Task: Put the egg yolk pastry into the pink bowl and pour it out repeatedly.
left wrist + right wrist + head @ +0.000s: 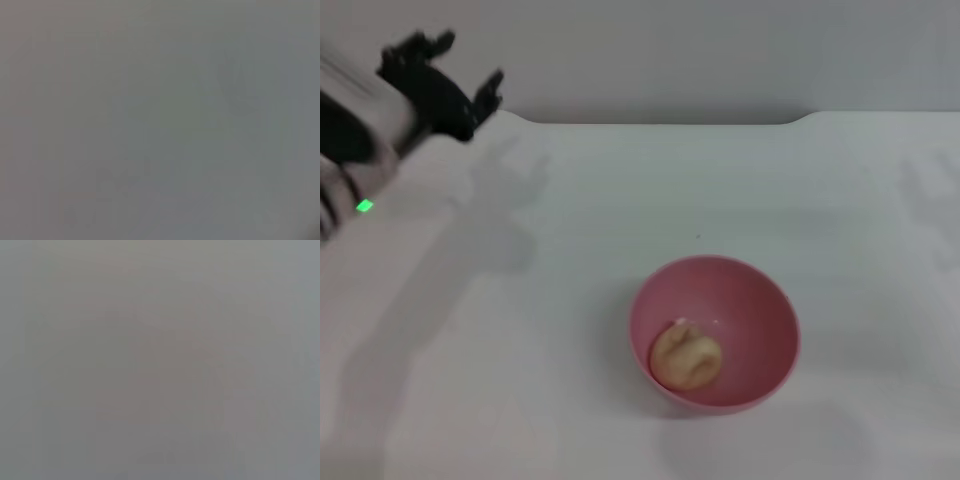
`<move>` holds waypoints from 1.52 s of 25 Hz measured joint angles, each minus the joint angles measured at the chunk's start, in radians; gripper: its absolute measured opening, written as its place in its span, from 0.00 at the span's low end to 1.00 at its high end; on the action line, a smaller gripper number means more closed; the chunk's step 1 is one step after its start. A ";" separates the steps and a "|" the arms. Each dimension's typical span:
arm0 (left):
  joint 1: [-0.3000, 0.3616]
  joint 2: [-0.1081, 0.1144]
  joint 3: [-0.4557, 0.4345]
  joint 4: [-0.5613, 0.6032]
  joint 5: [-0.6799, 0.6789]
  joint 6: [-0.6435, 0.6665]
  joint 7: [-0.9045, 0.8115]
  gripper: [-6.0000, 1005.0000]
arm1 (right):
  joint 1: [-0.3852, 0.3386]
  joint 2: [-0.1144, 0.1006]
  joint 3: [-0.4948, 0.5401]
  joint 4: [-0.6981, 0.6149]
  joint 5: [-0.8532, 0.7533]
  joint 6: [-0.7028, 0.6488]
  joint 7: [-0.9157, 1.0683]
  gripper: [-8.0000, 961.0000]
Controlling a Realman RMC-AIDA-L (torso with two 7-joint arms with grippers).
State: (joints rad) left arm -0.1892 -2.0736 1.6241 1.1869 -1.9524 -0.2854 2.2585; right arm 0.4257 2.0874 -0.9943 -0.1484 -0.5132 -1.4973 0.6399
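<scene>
Nearest the robot, the pink bowl is sitting upright on the white table, a little right of centre, and the egg yolk pastry is lying inside it, resting low against the bowl's near-left inner wall. Nothing is touching the bowl or the pastry, and no arm is reaching over them. Judging from how things lie, the placing half of one cycle is looking complete: the pastry is in the bowl, and what is remaining is to grip the bowl, tip it so the pastry is rolling out onto the table, and then begin the round again, since the task is asking for this repeatedly. Farther back and well apart from the bowl, at the far left corner of the table, the left gripper is hovering above the surface with its dark fingers spread apart and holding nothing; its arm is showing a small green light lower down the casing. The right gripper is not appearing in the head view at all, so its state cannot be told. Both wrist views are showing only a plain grey blur, with no fingers, bowl or pastry to be made out. Beyond the table, a pale wall is closing off the scene.
</scene>
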 joint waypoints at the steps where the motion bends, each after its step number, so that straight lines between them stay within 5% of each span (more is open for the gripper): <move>1: -0.006 0.000 0.056 0.000 0.000 0.092 0.032 0.59 | 0.011 0.002 0.005 0.045 0.004 -0.001 -0.119 0.55; 4: -0.021 0.000 0.162 0.000 0.000 0.279 0.019 0.59 | 0.044 0.005 0.020 0.175 0.048 -0.017 -0.375 0.55; 8: -0.024 0.000 0.189 -0.001 0.000 0.285 -0.066 0.59 | 0.060 0.005 0.051 0.259 0.078 -0.026 -0.468 0.55; 20: -0.042 0.003 0.078 -0.006 0.027 0.361 -0.180 0.53 | 0.044 0.004 0.072 0.276 0.082 -0.028 -0.435 0.55; 23: -0.073 0.008 0.121 -0.019 0.178 0.530 -0.176 0.51 | 0.045 0.003 0.074 0.275 0.083 -0.023 -0.431 0.55; 26: -0.127 0.011 0.285 -0.132 0.467 0.868 -0.262 0.50 | 0.045 0.002 0.084 0.273 0.084 -0.023 -0.416 0.55; 30: -0.163 0.013 0.473 -0.377 0.858 1.424 -0.669 0.50 | 0.041 0.000 0.091 0.271 0.084 -0.023 -0.391 0.55; 32: -0.113 0.015 0.494 -0.411 0.981 1.606 -1.095 0.49 | 0.039 -0.001 0.095 0.271 0.085 -0.025 -0.389 0.55; 33: -0.113 0.015 0.494 -0.411 0.981 1.606 -1.095 0.49 | 0.039 -0.001 0.095 0.271 0.085 -0.025 -0.389 0.55; 38: -0.061 0.018 0.501 -0.521 1.153 1.567 -1.736 0.49 | 0.036 -0.001 0.096 0.271 0.085 -0.026 -0.387 0.55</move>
State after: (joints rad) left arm -0.2500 -2.0553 2.1247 0.6654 -0.7996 1.2816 0.5222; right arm 0.4617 2.0861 -0.8988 0.1229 -0.4283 -1.5235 0.2533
